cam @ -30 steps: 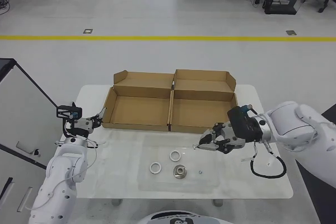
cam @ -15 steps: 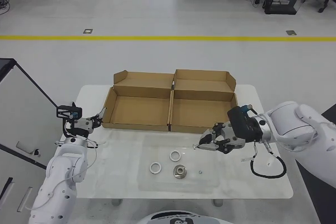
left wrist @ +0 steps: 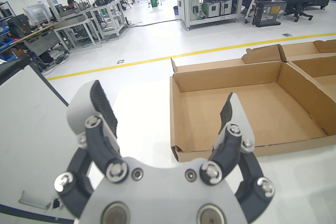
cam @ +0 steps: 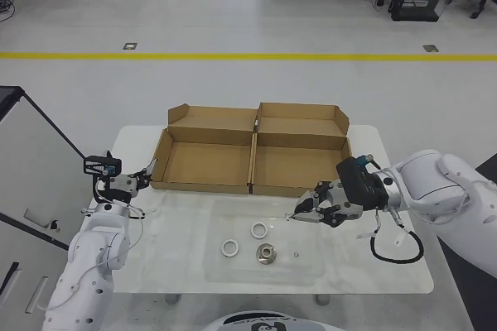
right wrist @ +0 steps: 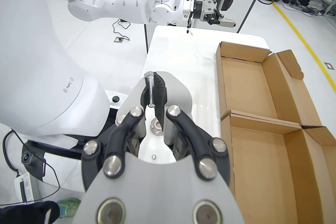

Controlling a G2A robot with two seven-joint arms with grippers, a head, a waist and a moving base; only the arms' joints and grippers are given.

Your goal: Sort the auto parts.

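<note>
Left hand hangs over the desk at its left edge, just beside the left wall of the left cardboard box. Its fingers are spread wide with nothing between the pads. It points toward the back of the desk, past that box's left side.

Left cardboard box sits at the back of the desk, lid flap folded back, plain cardboard floor showing wall to wall. It is touching the right cardboard box along their shared wall.

Loose parts lie on the desk in front of the boxes, none in a box:
- a flat metal ring
- a second ring, nearer the boxes
- a flanged metal nut, just beside the second ring, lying flat with its hole up
- a small nut, apart to its right

Right cardboard box has the same build, flap back, bare cardboard floor.

Right hand is above the desk, in front of the right box and right of the loose parts. Its fingers are closed tight on a bolt. The bolt's long axis runs along the fingers, with the threaded shank between the pads. The hex head sticks out past the fingertips, away from the wrist. In the top view the hand and bolt point left toward the desk's middle, slightly down. The bolt is off the desk surface.
</note>
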